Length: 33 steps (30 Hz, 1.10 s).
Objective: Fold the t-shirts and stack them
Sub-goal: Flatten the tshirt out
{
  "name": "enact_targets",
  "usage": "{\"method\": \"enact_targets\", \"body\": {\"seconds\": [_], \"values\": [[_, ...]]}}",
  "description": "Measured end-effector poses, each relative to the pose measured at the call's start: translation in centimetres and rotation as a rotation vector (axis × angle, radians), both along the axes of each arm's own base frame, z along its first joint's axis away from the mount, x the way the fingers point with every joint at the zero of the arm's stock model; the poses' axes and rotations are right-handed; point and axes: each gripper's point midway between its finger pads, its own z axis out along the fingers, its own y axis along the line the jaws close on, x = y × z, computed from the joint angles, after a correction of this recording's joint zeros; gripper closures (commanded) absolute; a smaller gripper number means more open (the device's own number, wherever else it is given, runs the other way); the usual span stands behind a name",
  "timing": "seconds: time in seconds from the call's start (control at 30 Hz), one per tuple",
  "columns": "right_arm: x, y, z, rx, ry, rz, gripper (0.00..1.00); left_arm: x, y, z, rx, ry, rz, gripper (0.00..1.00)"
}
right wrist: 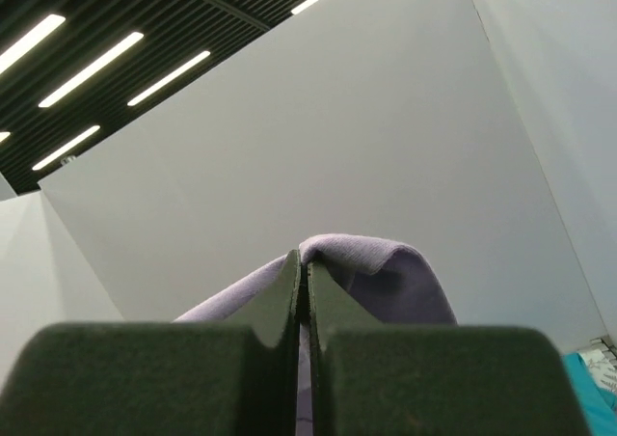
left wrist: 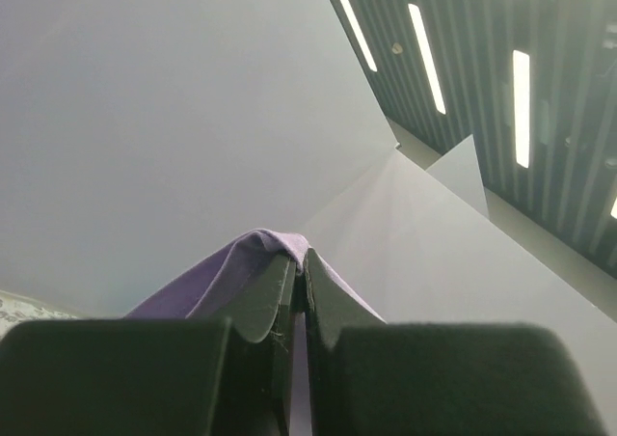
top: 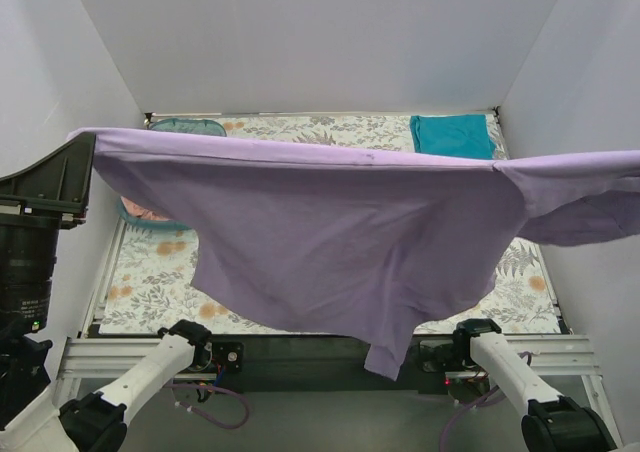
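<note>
White walls around a floral table (top: 300, 127). Lavender t-shirt (top: 330, 242) hangs spread in the air across the middle of the top view, from edge to edge and well above the table. Left gripper (left wrist: 299, 267) is clamped tight on one purple corner and right gripper (right wrist: 305, 267) is pinched onto the other.

Progress looks early: one teal t-shirt (top: 452, 135) lies folded at upper right, while the lavender one is unfolded and not yet laid down.

Count:
- lavender t-shirts: 1
- teal t-shirts: 1
- salmon-pink cloth (top: 150, 214): 1 patch at left, by the basket (top: 188, 125); most of it is hidden
- green t-shirts: none visible
- baskets: 1
- grippers: 2
</note>
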Motion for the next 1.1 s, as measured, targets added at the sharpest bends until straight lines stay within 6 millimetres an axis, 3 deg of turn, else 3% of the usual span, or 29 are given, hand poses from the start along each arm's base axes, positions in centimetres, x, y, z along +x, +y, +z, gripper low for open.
{"method": "enact_targets", "body": {"seconds": [0.2,0.43,0.53,0.6,0.7,0.8,0.9,0.97,1.03,1.1], "values": [[1.3,0.3,-0.3,-0.018,0.021,0.038,0.99,0.3,-1.0,0.4,0.026,0.000,-0.036,1.00],[3.0,0.6,-1.2,-0.036,0.062,0.035,0.99,1.8,-0.9,-0.8,0.034,0.048,-0.003,1.00],[6.2,1.1,-3.2,-0.051,0.133,0.023,0.99,2.9,-0.4,-2.4,0.031,0.088,0.046,1.00],[8.7,1.6,-5.0,-0.064,0.199,0.016,0.99,5.0,-0.2,-4.2,0.031,0.136,0.097,1.00],[13.5,2.3,-8.3,-0.082,0.313,-0.005,0.99,10.1,-0.3,-8.8,0.053,0.278,0.204,1.00],[22.7,3.7,-15.7,-0.127,0.518,-0.052,0.99,19.0,-1.5,-17.3,0.137,0.514,0.349,1.00],[30.1,4.9,-23.1,-0.209,0.687,-0.090,0.99,28.3,-3.0,-26.2,0.256,0.736,0.426,1.00],[34.3,5.7,-26.8,-0.268,0.765,-0.100,0.99,33.4,-1.7,-33.1,0.310,0.887,0.458,1.00],[37.5,6.3,-28.8,-0.307,0.788,-0.100,0.99,35.3,-0.7,-36.2,0.339,0.952,0.475,1.00],[40.0,6.8,-29.4,-0.330,0.778,-0.098,0.99,37.3,-0.3,-37.1,0.352,0.953,0.484,1.00]]}}
